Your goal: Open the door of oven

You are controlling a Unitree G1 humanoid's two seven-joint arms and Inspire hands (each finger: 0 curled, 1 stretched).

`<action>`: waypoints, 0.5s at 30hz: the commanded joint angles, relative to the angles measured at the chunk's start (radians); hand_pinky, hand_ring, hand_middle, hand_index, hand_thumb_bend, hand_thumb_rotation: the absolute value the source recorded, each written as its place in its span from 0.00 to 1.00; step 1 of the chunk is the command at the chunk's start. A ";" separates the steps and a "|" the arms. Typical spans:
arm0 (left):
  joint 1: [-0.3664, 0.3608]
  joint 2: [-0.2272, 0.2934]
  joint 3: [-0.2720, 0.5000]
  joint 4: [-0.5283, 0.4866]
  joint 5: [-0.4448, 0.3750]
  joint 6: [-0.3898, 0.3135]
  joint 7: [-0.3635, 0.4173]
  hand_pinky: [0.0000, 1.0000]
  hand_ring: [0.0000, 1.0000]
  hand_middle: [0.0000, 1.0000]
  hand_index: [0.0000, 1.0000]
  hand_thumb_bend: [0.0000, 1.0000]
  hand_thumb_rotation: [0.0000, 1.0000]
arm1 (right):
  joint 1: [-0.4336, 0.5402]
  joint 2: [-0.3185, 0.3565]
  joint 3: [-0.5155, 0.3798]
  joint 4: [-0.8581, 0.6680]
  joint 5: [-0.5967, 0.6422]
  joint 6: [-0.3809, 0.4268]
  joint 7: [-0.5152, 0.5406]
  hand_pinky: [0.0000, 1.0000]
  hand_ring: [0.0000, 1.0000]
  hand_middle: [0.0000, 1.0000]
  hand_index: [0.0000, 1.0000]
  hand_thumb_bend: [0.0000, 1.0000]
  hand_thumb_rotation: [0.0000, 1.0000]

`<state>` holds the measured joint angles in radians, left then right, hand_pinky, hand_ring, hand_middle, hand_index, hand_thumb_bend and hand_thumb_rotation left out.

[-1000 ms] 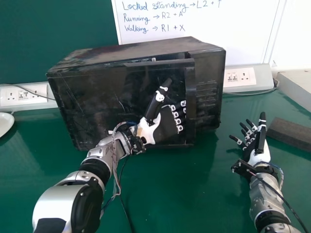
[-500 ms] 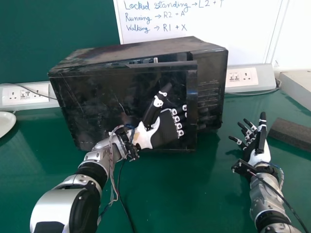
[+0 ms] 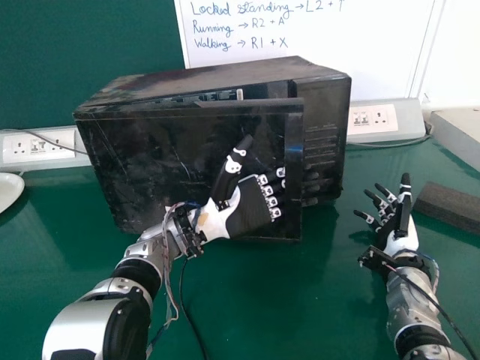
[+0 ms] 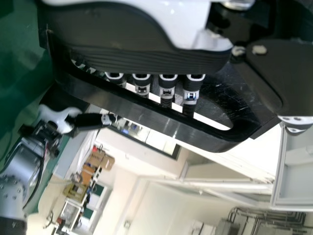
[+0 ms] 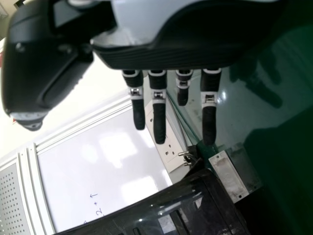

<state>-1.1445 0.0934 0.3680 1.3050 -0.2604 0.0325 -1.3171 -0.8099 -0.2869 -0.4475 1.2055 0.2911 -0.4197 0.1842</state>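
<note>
One black, box-shaped oven (image 3: 324,131) sits by my green bench's (image 3: 262,300) far edge, its one door (image 3: 172,150) ajar. My left robot hand (image 3: 247,206) has its fingers hooked round the long black handle (image 4: 146,115); my right robot hand (image 3: 401,234) is open, empty.

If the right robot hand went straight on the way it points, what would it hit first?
Likely the white socket strip, though the right robot hand might clip the right side of the oven; depth is unclear.
</note>
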 commanded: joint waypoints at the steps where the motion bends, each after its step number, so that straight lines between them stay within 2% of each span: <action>1: 0.002 -0.027 -0.002 -0.012 -0.024 0.012 -0.055 0.53 0.60 0.71 0.80 0.95 0.74 | -0.007 -0.005 0.001 -0.001 0.000 0.004 -0.006 0.98 1.00 1.00 1.00 1.00 1.00; 9: 0.015 -0.009 -0.003 -0.026 -0.033 0.004 -0.117 0.50 0.60 0.71 0.79 0.93 0.74 | -0.007 -0.005 -0.002 -0.004 0.005 0.008 -0.007 0.99 1.00 1.00 1.00 1.00 1.00; 15: 0.027 0.001 -0.002 -0.043 -0.046 -0.011 -0.170 0.46 0.59 0.72 0.78 0.93 0.77 | -0.006 -0.007 -0.001 -0.002 0.003 0.005 -0.005 0.99 1.00 1.00 1.00 1.00 1.00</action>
<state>-1.1136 0.1121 0.3681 1.2874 -0.2780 0.0217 -1.4405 -0.8099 -0.2873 -0.4484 1.2052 0.2917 -0.4196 0.1788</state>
